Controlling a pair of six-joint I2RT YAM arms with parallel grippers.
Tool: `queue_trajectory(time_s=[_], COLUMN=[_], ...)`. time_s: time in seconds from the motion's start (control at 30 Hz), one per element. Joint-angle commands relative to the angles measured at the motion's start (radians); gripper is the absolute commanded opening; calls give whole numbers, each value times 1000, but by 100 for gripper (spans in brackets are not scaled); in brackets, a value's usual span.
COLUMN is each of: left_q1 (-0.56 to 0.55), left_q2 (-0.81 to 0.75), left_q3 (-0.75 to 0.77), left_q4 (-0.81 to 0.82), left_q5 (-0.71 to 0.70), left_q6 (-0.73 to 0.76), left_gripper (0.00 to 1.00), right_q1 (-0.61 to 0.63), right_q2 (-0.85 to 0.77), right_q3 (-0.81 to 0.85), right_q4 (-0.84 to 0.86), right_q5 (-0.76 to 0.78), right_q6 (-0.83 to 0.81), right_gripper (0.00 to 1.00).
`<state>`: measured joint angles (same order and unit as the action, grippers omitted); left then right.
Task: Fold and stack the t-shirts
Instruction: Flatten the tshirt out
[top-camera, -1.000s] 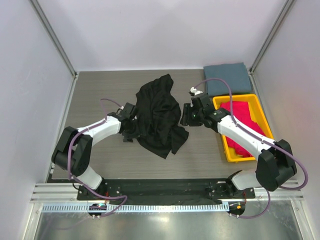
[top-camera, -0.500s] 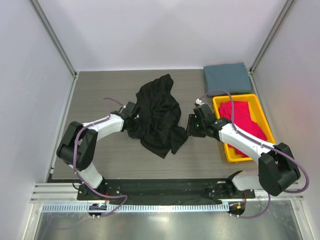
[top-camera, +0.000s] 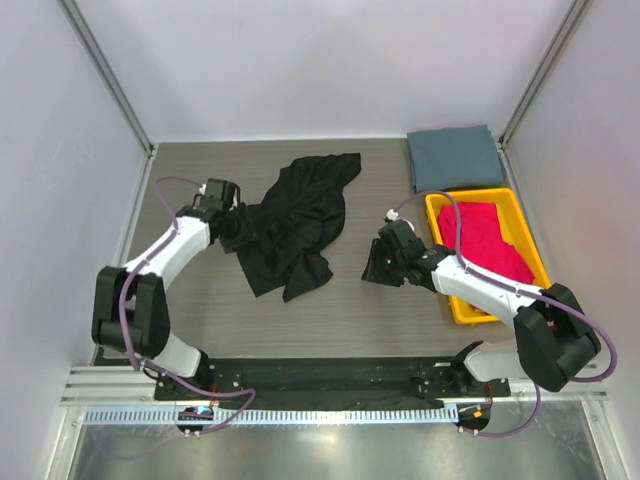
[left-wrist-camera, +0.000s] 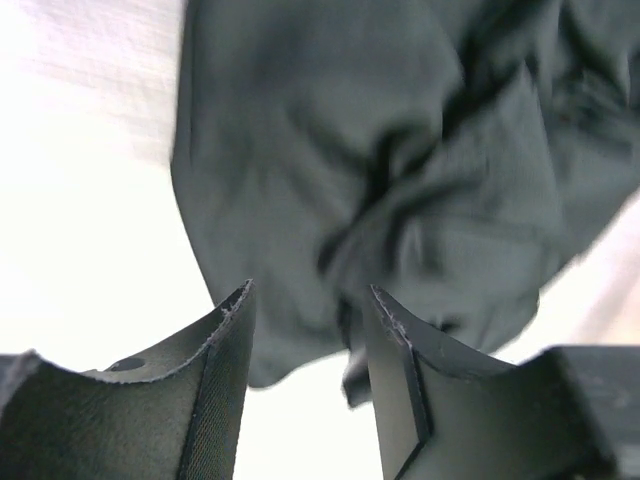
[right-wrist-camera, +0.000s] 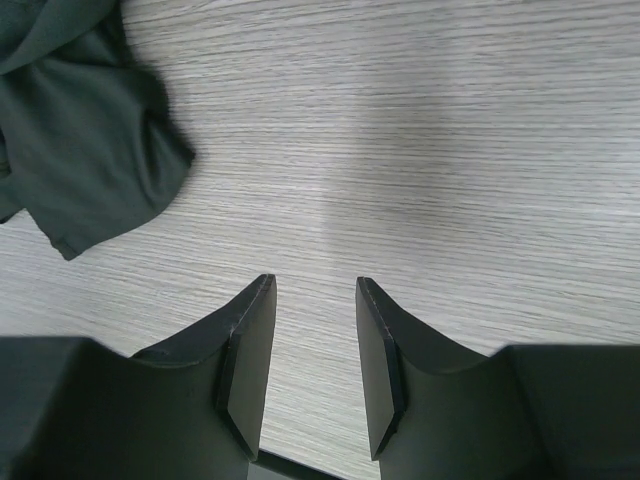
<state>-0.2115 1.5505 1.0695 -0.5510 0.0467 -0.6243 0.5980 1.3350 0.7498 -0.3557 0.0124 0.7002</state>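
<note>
The black t-shirt (top-camera: 295, 222) lies crumpled on the table's middle, one end reaching toward the back. My left gripper (top-camera: 232, 222) sits at its left edge. In the left wrist view the jaws (left-wrist-camera: 310, 290) stand apart with bright table between them, and the black cloth (left-wrist-camera: 400, 130) bunches just past the tips, a fold hanging by the right finger (left-wrist-camera: 395, 370). My right gripper (top-camera: 372, 268) hovers open over bare wood right of the shirt, with nothing between its fingers (right-wrist-camera: 315, 282); a shirt corner (right-wrist-camera: 80, 130) shows at the upper left. The grey-blue t-shirt (top-camera: 455, 156) lies folded at the back right. A magenta t-shirt (top-camera: 487, 238) lies in the tray.
The yellow plastic tray (top-camera: 462, 305) stands along the right edge, partly beneath my right arm. White walls and metal posts close in the table on the left, back and right. Bare wood shows in front of the black shirt.
My left arm swung back and to the left, dragging the black shirt leftward and away from the right gripper. Its jaws partly closed. The right gripper dropped slightly nearer.
</note>
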Motion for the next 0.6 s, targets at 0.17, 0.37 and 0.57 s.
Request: queue_trajectory(time_s=[0.17, 0.37, 0.57], left_q1=[-14, -40, -48], left_q2=[-152, -126, -53], left_q3=[-227, -301, -330], left_q4=[-20, 54, 74], left_q5=[33, 85, 70], left_q6=[-55, -109, -123], left_gripper=[45, 43, 40], right_q1=[23, 45, 55], right_q2=[24, 32, 33], right_q3=[51, 56, 34], right_q4=[64, 83, 103], right_q5=[0, -41, -49], right_q6=[25, 38, 50], right_gripper=[43, 43, 43])
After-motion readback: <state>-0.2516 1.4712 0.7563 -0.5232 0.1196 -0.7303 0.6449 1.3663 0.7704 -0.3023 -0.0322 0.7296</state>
